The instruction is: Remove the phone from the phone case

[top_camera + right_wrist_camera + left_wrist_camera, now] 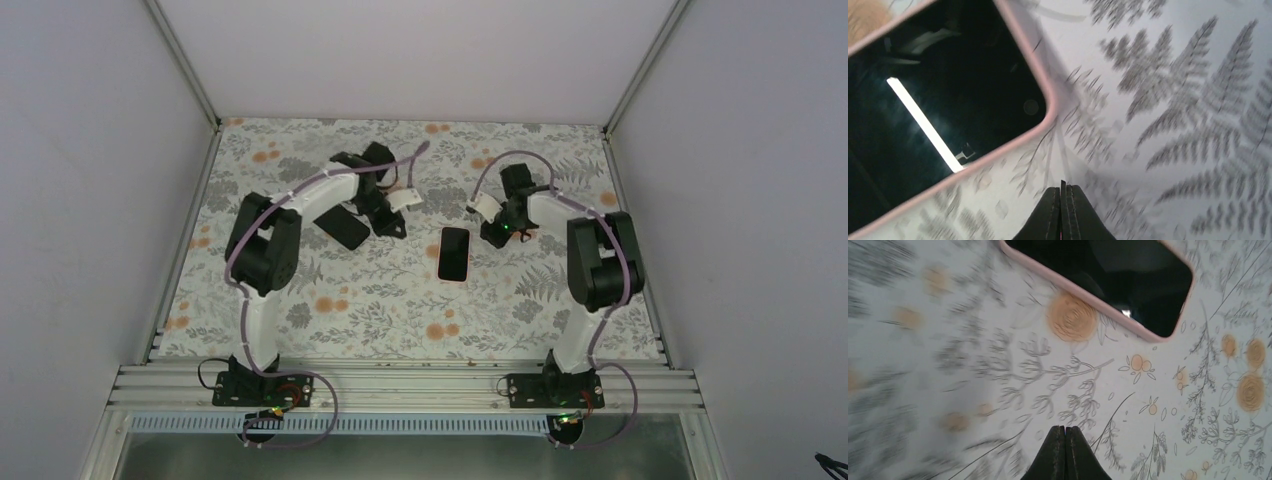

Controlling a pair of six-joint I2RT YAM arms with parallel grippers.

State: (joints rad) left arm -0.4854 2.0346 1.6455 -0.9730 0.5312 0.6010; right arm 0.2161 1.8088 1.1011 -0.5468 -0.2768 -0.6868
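Pink rim and black glass are all the wrist views give of the phone (454,252); the left wrist view cuts it off along the top edge, the right wrist view cuts it off at the left and top, so neither shows the whole handset. Much of the left wrist view is smeared with blur on its left half, and the fern print in the right wrist view is soft too. From above, both sets of fingers are small and dark against the arms, hard to read; a dark patch (345,228) just left of the left wrist is the black phone case, lying on the cloth.

Left gripper (1065,432): fingers pressed together with no gap, grasping nothing, over bare floral tablecloth (400,310); whether the tips touch the cloth cannot be told. It stands to the left of the phone, apart from it. Right gripper (1063,192): likewise clenched tight and empty, near the phone's far right corner, not on it.

Outside the case sits the phone, screen up, the rim wrapped round every visible edge; it lies flat on the cloth between the two grippers, near the middle of the table.
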